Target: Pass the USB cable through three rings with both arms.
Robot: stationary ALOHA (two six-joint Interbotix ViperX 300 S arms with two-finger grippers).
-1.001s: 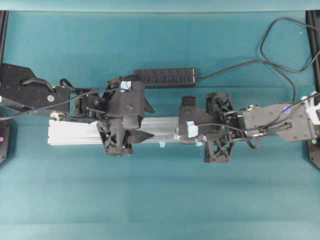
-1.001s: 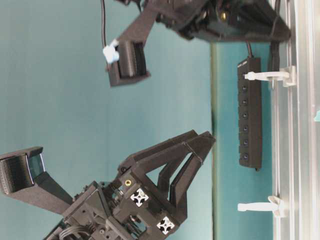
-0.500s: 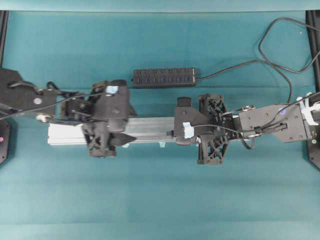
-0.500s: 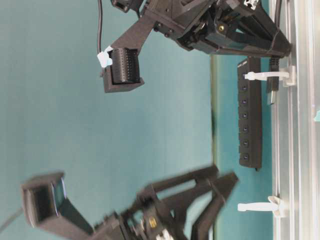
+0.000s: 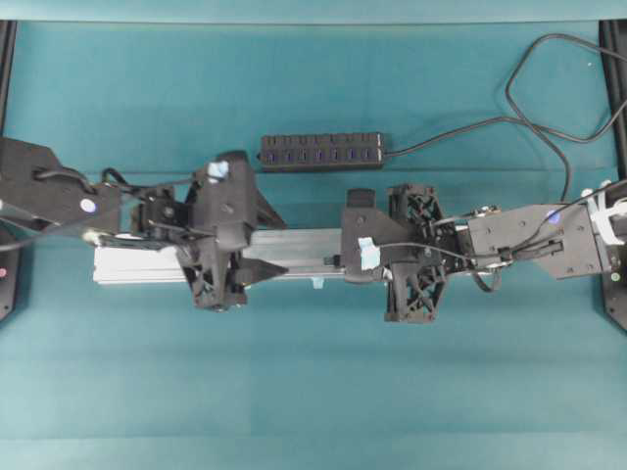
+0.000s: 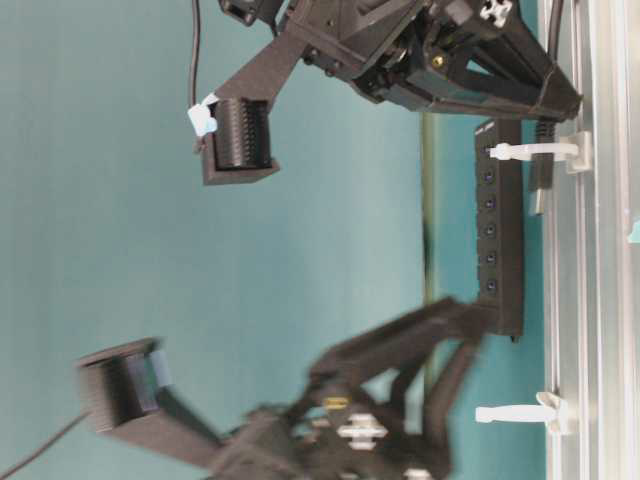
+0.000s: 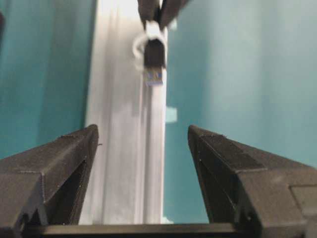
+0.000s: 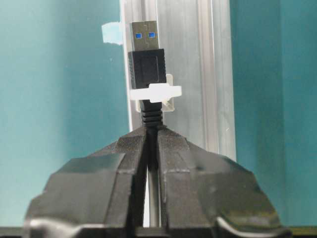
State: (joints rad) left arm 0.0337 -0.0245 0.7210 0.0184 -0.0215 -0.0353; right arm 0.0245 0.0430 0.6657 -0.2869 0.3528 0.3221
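My right gripper [image 8: 151, 130] is shut on the USB cable just behind its black plug [image 8: 147, 54]. The plug sticks out through a whitish ring [image 8: 156, 93] clipped to the silver rail [image 8: 198, 74]; its metal tip is past the ring. In the left wrist view the same plug [image 7: 154, 59] and ring [image 7: 142, 43] lie ahead of my left gripper [image 7: 142, 129], which is wide open and holds nothing. From overhead the left gripper [image 5: 286, 245] faces the right gripper [image 5: 333, 261] over the rail [image 5: 137, 262]. A second ring [image 6: 515, 412] stands further along the rail, with nothing through it.
A black multi-port hub bar [image 5: 321, 152] lies behind the rail, and its cord [image 5: 509, 108] loops off to the back right. A pale blue tab [image 8: 111, 32] sticks out from the rail beside the plug. Teal cloth [image 5: 313, 392] covers the table.
The right gripper edged left and pushed the plug through the ring. The left arm drew back to the left, then came back toward the plug, jaws open throughout.
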